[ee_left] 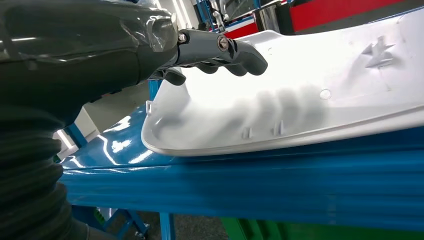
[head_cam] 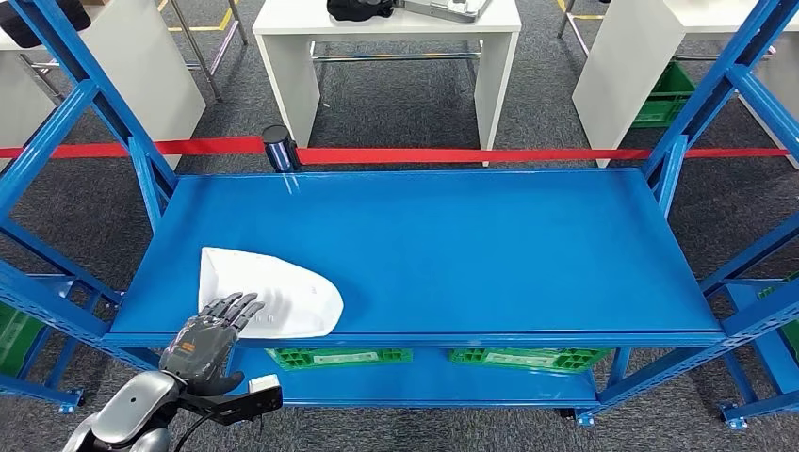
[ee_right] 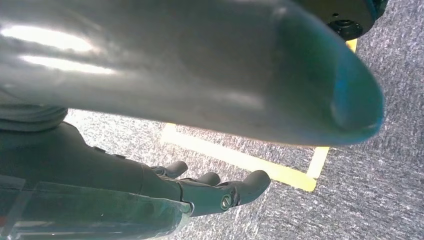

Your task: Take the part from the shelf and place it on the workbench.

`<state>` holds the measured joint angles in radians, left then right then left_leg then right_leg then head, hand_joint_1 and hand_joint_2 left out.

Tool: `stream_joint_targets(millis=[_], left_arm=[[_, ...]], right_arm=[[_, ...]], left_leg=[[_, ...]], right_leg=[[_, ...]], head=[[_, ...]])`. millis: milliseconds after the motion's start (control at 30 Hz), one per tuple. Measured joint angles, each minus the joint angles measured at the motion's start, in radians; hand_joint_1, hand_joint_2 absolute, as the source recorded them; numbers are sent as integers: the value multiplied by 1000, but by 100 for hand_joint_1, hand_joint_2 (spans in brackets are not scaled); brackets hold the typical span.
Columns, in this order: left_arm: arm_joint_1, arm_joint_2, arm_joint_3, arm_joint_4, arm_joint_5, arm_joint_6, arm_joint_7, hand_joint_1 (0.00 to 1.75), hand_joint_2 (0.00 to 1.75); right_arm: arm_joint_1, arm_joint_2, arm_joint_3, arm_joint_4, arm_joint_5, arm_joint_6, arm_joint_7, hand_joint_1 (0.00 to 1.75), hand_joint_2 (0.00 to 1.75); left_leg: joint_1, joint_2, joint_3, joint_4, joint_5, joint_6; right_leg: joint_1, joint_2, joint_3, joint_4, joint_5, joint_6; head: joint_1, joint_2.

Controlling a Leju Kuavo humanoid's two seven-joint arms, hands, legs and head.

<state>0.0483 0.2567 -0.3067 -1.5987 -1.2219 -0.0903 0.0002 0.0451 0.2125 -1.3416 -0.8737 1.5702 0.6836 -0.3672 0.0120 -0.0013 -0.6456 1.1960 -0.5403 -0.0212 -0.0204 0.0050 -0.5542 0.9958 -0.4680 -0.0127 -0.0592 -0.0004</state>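
The white moulded part lies flat on the blue shelf, at its front left corner. My left hand reaches in over the part's near edge with its fingers spread. In the left wrist view the fingers hang just above the white part and cast a shadow on it; nothing is gripped. My right hand hangs over grey carpet with its fingers loosely extended and holds nothing.
Blue uprights frame both ends of the shelf. A dark cylinder stands at the back edge on a red barrier tape. White tables stand beyond. Green crates sit on the lower level.
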Motion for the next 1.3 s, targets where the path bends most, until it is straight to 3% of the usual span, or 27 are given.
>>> stream_joint_targets(millis=[67, 100, 233, 300, 333, 367, 400, 433, 467, 533, 600, 700, 767, 800, 867, 933, 967, 1000, 1067, 1133, 1233, 1300], left_arm=[[-5, 0, 0, 0, -9, 0, 3, 0, 175], [-7, 0, 0, 0, -15, 1, 6, 0, 175], [-12, 0, -1, 0, -48, 0, 17, 0, 175], [-13, -2, 0, -1, -59, 0, 19, 3, 175], [-13, -2, -1, 0, -63, -1, 20, 24, 175], [-13, -3, -1, 0, -65, -1, 20, 58, 175], [-12, -3, -1, 1, -66, -1, 20, 92, 175], [-11, -3, -1, 2, -67, -1, 20, 126, 175], [-11, -3, -1, 2, -68, -1, 20, 143, 175], [-10, -3, 0, 4, -70, -1, 20, 153, 175], [-11, -3, 1, 4, -73, -1, 20, 156, 175], [-10, -2, 3, 4, -76, 1, 16, 163, 175], [-11, -2, 5, 4, -78, 3, 14, 162, 175], [-11, -3, 7, 4, -80, 5, 12, 159, 175], [-10, -3, 10, 5, -86, 8, 9, 145, 175], [-10, -3, 11, 5, -92, 8, 8, 135, 175], [-10, -3, 11, 5, -95, 8, 7, 135, 175], [-9, -3, 11, 5, -99, 8, 7, 140, 175], [-10, -2, 13, 2, -108, 6, 7, 156, 175], [-10, -1, 14, -2, -116, 3, 7, 166, 175], [-10, 1, 17, -6, -121, -1, 7, 166, 175], [-10, 1, 18, -9, -123, -1, 7, 167, 175]], right_arm=[[-1, 0, 0, 4, 0, -3, -1, 0, 0], [-2, -1, 0, 8, 0, -6, -2, 0, 0], [-4, -6, 0, 24, 0, -15, -7, 0, 0], [-5, -10, 0, 30, 0, -16, -10, 0, 0], [-5, -11, 0, 33, 0, -16, -11, 0, 0], [-5, -13, 0, 37, 0, -16, -11, 0, 0], [-5, -15, 0, 39, 0, -16, -11, 0, 0], [-4, -16, 0, 41, 0, -16, -11, 0, 0], [-3, -17, 0, 43, 0, -16, -12, 0, 0], [-2, -19, 0, 45, 0, -16, -14, 0, 0], [-4, -21, 0, 47, 0, -15, -16, 0, 0], [-5, -21, 0, 49, -1, -14, -17, 0, 0], [-6, -21, 0, 49, -1, -12, -17, 0, 0], [-6, -21, 0, 49, -1, -10, -17, 0, 0], [-6, -20, -1, 49, -1, -8, -17, 0, 0], [-5, -18, -1, 49, -1, -7, -18, 0, 0], [-5, -17, -1, 49, -1, -7, -20, 0, 0], [-6, -17, -2, 50, -1, -7, -22, 0, 0], [-6, -15, -2, 50, -1, -6, -27, 0, 0], [-6, -12, -2, 50, -1, -6, -31, 0, 0], [-5, -8, -2, 50, -1, -3, -33, 0, 0], [-5, -7, -2, 50, -1, -1, -34, 0, 0]], left_leg=[[-3, 0, 68, -140, 54, 9], [-5, 0, 88, -183, 65, 13], [-8, 0, 101, -215, 75, 35], [-4, 2, 108, -230, 86, 49], [-4, 3, 107, -232, 88, 52], [-5, 3, 105, -231, 89, 54], [-6, 3, 104, -231, 89, 54], [-7, 3, 103, -229, 89, 54], [-7, 2, 102, -228, 89, 53], [-7, 0, 102, -221, 86, 49], [-12, -1, 98, -212, 81, 40], [-13, -1, 94, -207, 78, 27], [-9, 0, 84, -185, 60, 16], [-7, 0, 68, -147, 35, 11], [-4, 0, 7, -14, -34, 1], [-2, 0, -40, 89, -66, -3], [-1, 0, -38, 85, -53, -2], [-1, 0, -15, 37, -23, 2], [-4, 0, 60, -111, 42, 13], [-9, 0, 101, -198, 64, 22], [-12, 1, 104, -214, 69, 34], [-7, 3, 111, -227, 80, 47]], right_leg=[[3, 1, 0, 0, 0, 2], [4, 2, -1, 0, 1, 5], [6, 1, -8, 2, 1, 22], [7, 0, -39, 67, -35, 21], [6, 0, -68, 129, -63, 17], [5, 0, -100, 200, -92, 15], [5, 0, -127, 257, -111, 16], [4, 0, -137, 281, -116, 21], [4, 0, -128, 264, -104, 29], [1, -2, -60, 127, -51, 43], [2, -3, -6, 16, -14, 39], [6, -2, 0, 0, -7, 18], [2, -2, 2, -3, -3, 7], [-1, -2, 4, -4, -1, 3], [0, -2, 2, -4, 0, -1], [1, -2, 1, -4, 0, -1], [2, -2, 2, -4, 0, -1], [3, -1, 3, -4, 0, -1], [6, 0, 6, -4, -1, 0], [10, 1, 4, -3, 0, 3], [10, 0, -1, -3, 2, 16], [10, -1, -22, 40, -23, 18]], head=[[0, 0], [1, 0], [1, 0], [4, 0], [5, 0], [6, 0], [6, 0], [6, 0], [6, 0], [7, 0], [6, 0], [5, 0], [4, 0], [3, 0], [1, 0], [1, 0], [1, 0], [1, 0], [1, 0], [1, 0], [1, 0], [3, 0]])
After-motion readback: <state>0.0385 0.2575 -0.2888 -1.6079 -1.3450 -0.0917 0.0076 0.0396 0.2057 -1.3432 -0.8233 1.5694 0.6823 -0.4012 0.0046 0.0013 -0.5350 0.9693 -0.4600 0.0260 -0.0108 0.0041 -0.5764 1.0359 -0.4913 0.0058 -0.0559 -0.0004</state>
